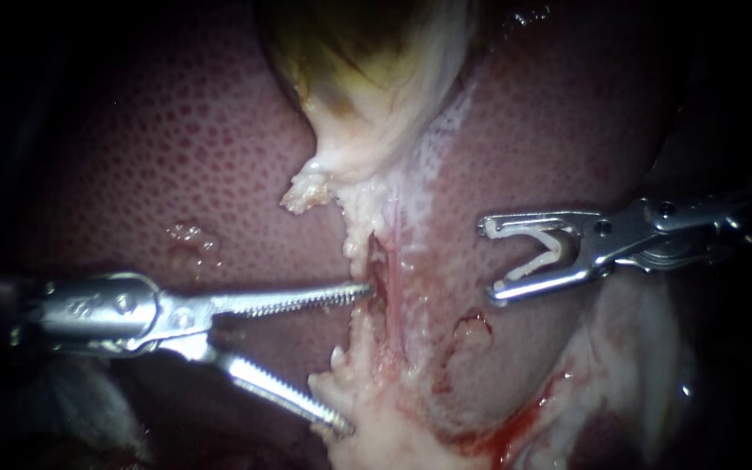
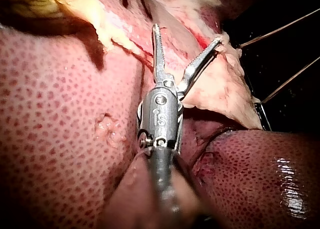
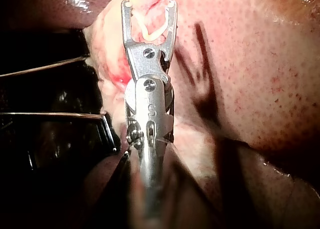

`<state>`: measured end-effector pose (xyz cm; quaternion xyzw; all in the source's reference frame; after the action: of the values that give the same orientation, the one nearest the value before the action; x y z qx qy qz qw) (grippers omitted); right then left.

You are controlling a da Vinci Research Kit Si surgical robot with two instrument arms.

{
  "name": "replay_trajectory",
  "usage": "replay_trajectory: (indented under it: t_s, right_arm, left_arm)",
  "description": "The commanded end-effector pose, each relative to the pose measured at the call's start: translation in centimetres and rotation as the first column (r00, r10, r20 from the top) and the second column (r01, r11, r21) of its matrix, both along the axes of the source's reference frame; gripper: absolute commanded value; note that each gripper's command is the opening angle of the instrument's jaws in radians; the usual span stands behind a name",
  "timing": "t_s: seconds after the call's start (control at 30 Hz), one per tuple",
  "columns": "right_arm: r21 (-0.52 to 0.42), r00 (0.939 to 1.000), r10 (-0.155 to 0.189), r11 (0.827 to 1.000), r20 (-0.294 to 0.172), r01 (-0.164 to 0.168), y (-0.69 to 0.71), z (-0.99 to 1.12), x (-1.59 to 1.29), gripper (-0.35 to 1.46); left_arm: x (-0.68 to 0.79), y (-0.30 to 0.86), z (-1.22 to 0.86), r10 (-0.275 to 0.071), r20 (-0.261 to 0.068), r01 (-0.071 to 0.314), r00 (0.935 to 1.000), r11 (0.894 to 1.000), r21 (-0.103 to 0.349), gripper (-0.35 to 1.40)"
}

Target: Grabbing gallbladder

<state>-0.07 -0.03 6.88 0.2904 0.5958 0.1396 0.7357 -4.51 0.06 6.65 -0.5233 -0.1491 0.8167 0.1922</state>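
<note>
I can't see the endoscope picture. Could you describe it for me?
The left instrument holds toothed jaws open against pale tissue below the gallbladder, on the spotted red liver. The right instrument hangs apart, a white clip in its jaws.

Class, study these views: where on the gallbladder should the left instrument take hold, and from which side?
Probably the gallbladder's narrow pale tail, coming from the left. It tapers to a thin, ragged edge that open jaws can straddle, whereas the body above is broad. The left instrument faces that edge with its jaws open.
</note>
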Motion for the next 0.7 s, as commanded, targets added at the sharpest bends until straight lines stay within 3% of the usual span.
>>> replay_trajectory:
  t_s: [0.03,0.23,0.4,0.5,0.7]
  right_arm:
    - [0.000,1.0000,0.000,1.000,0.000,0.000,0.00,0.00,0.00,0.52]
    - [0.000,1.0000,0.000,1.000,0.000,0.000,0.00,0.00,0.00,0.52]
    - [0.000,1.0000,0.000,1.000,0.000,0.000,0.00,0.00,0.00,0.52]
    - [0.000,1.0000,0.000,1.000,0.000,0.000,0.00,0.01,0.00,0.52]
    - [0.000,1.0000,0.000,1.000,0.000,0.000,0.00,0.01,0.00,0.52]
  left_arm:
    - [0.00,0.00,0.00,0.000,0.000,0.000,1.0000,1.000,0.000,0.94]
    - [0.09,-0.02,-0.02,0.007,0.003,-0.007,1.0000,1.000,-0.005,0.94]
    - [0.32,-0.02,0.00,0.008,0.009,-0.008,0.9999,1.000,0.017,0.94]
    - [0.52,0.06,0.03,-0.013,-0.001,0.013,0.9999,1.000,0.026,0.93]
    - [0.86,0.34,0.03,-0.059,-0.023,0.059,0.9980,0.998,0.030,0.93]
